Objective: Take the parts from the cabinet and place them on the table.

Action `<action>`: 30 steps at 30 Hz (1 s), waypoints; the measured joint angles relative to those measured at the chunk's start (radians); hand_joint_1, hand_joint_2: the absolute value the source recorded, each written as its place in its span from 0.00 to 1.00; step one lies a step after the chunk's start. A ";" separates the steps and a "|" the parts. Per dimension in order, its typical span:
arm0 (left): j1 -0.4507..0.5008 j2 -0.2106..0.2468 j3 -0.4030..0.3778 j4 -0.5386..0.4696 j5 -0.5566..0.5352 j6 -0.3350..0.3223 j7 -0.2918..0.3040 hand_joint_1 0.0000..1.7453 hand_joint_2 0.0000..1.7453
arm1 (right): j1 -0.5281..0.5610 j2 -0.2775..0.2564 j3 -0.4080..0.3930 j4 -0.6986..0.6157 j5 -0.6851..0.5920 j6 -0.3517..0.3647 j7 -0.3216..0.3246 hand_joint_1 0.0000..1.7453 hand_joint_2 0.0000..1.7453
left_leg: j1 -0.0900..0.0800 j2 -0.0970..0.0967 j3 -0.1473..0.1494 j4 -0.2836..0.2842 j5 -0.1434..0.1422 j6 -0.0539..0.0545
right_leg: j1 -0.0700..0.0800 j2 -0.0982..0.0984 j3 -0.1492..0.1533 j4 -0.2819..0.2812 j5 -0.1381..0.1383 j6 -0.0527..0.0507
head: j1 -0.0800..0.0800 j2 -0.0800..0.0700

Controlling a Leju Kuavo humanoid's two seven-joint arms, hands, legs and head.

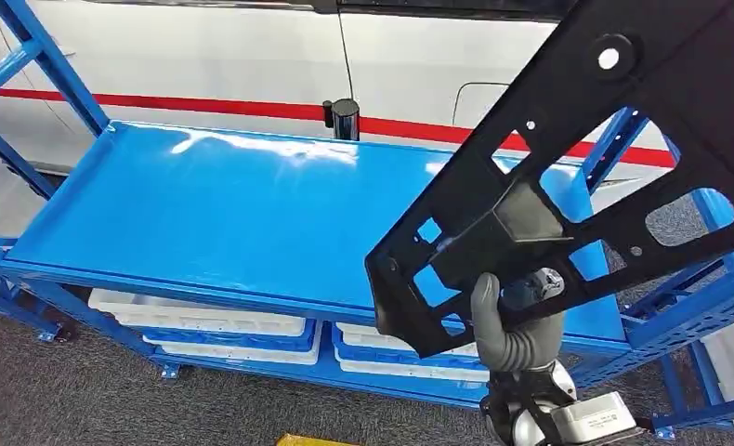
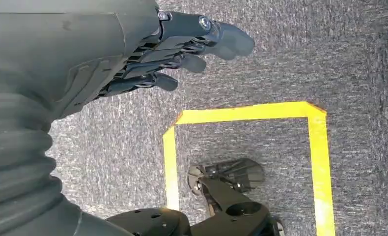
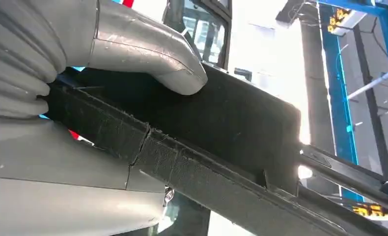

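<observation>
Glossy blue metal tabletop (image 1: 205, 214) lies ahead, beyond the fingers. Right hand (image 1: 517, 325) clamps the flat black perforated plastic panel (image 1: 568, 177) by its lower edge, thumb (image 3: 148, 54) pressed on. Left hand (image 2: 182, 46) hangs empty, fingers loosely together. Lower panel flat, keep grip firm; long overhang could tip.

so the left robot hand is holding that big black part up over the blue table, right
Not quite: the right robot hand holds the big black part up over the blue table, as the head view shows. In the left wrist view the left robot hand hangs over the floor, holding nothing.
</observation>
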 joint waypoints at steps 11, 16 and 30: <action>0.000 0.006 0.003 0.000 -0.002 -0.007 0.004 0.00 1.00 | -0.011 -0.002 -0.015 0.001 0.018 -0.022 0.016 1.00 1.00 | 0.000 0.000 0.000 0.000 0.000 0.000 | -0.001 0.000 0.000 0.000 0.000 0.000 | 0.000 0.000; 0.000 0.006 0.003 0.000 -0.005 -0.007 0.004 0.00 1.00 | -0.016 -0.002 -0.016 0.003 0.018 -0.022 0.026 1.00 1.00 | -0.002 0.000 0.000 0.001 0.000 0.001 | -0.003 0.000 0.000 0.000 0.000 0.000 | 0.000 0.000; -0.003 0.004 0.003 -0.001 -0.011 -0.006 0.009 0.00 1.00 | -0.027 0.001 -0.020 0.006 0.003 -0.044 0.044 1.00 1.00 | 0.006 0.004 0.011 -0.030 0.020 0.031 | -0.011 -0.001 -0.061 0.102 -0.044 0.011 | 0.006 0.000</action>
